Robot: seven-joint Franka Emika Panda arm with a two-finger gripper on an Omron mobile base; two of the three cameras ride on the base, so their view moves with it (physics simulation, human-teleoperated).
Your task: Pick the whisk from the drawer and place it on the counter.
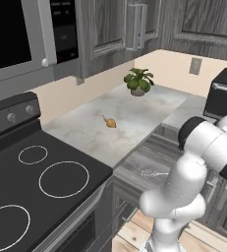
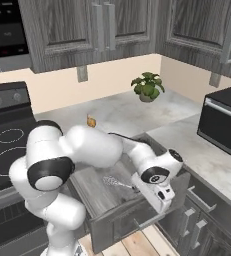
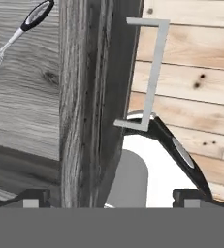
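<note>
drawer [image 2: 94, 187] pulled out below the counter [image 1: 129, 115], tray open to view. whisk [image 2: 118, 183] lies flat on the drawer floor, wire head toward the stove side, black handle toward the front panel; in hand view it sits at the top left corner, well off centre. gripper [image 2: 160, 196] hangs over the drawer's front panel near the bar handle [image 3: 147, 72], fingertips [image 3: 33, 197] set wide with nothing between them, one either side of the panel edge in hand view. step in hand, as i judge it: move in over the tray to reach the whisk. to do it well, clear the front panel first by lifting, then travel inward until the whisk handle sits between the tips. turn the wrist so the jaws close across the handle, not along it. go for the black handle rather than the wires, which would likely flex and slip. descend slowly; the whisk is thin and lies right on the floor. small orange lump [image 1: 110, 122] and plant [image 1: 138, 80] sit on the counter, so pick a bare patch for placing.
</note>
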